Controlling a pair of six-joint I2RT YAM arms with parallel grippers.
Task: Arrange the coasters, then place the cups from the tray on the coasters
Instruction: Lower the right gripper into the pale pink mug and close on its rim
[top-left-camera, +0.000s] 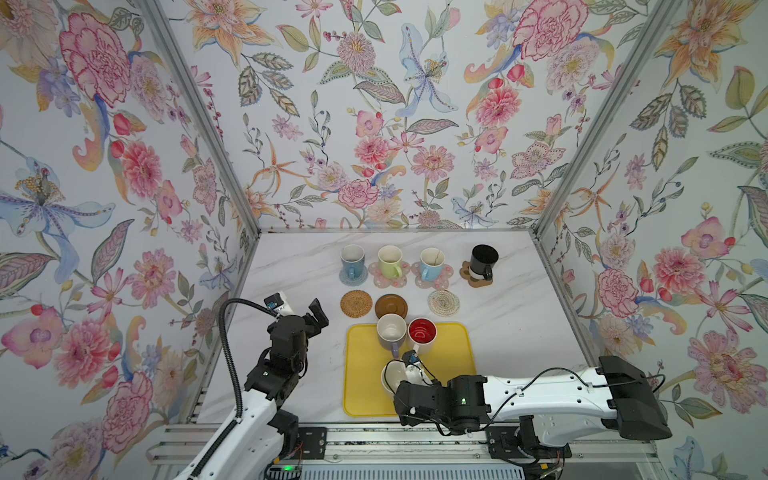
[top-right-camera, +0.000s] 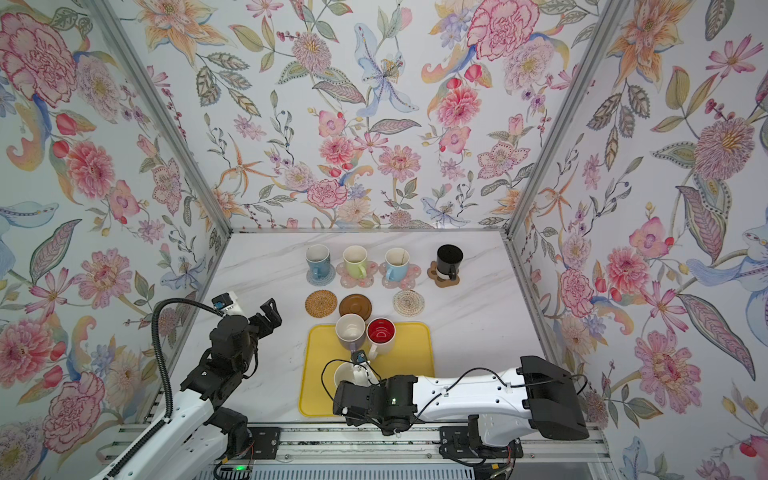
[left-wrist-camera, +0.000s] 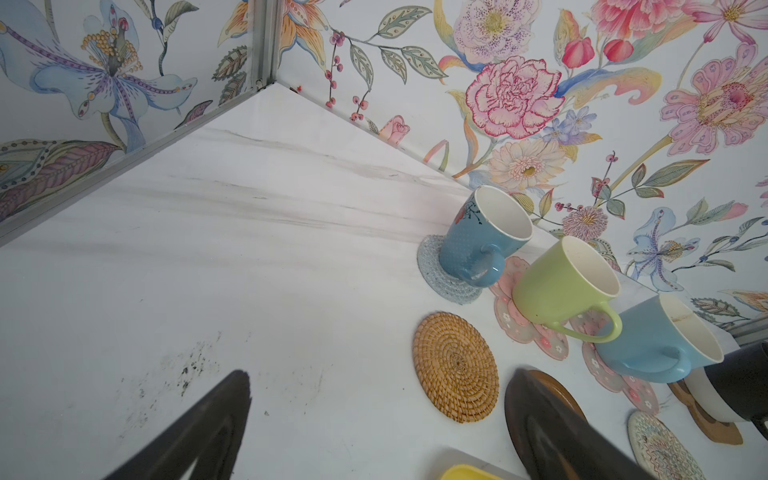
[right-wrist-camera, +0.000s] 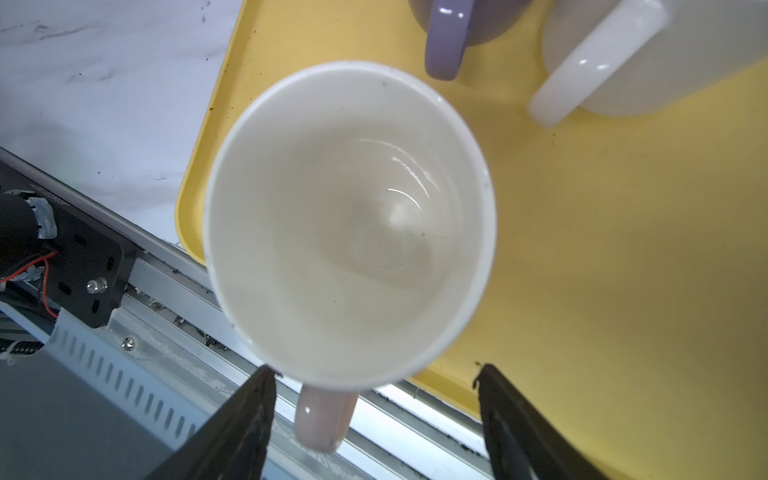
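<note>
Pale pink cup (right-wrist-camera: 349, 224) is standing upright, mouth up, on the near-left part of the yellow tray (top-left-camera: 361, 374); right gripper (right-wrist-camera: 374, 370) is hanging over its handle side with jaws apart, the handle lying between the fingers (right-wrist-camera: 249, 415), one finger just beside it, the other well clear; no contact is showing in the wrist view, so nothing is being gripped; farther along the tray, lilac cup (top-left-camera: 391, 330) and white cup with red inside (top-left-camera: 422, 332) are standing side by side at the far edge; beyond the tray, on the marble table (top-left-camera: 291, 270), three coasters are lying bare in a row: rattan coaster (top-left-camera: 356, 303), dark wooden disc (top-left-camera: 390, 304), rope spiral coaster (top-left-camera: 444, 302); behind these, four cups are sitting on coasters, left to right: blue cup (top-left-camera: 352, 257) on grey-blue knit coaster (top-left-camera: 359, 280); pale green cup (top-left-camera: 390, 259) on pink flower coaster (top-left-camera: 380, 279); second blue cup (top-left-camera: 431, 262) on second pink flower coaster (top-left-camera: 442, 278); black cup (top-left-camera: 484, 259) on brown paw coaster (top-left-camera: 478, 282); left gripper (top-left-camera: 318, 316) is hovering wide open and empty above bare table, left of the rattan coaster and apart from the tray.
</note>
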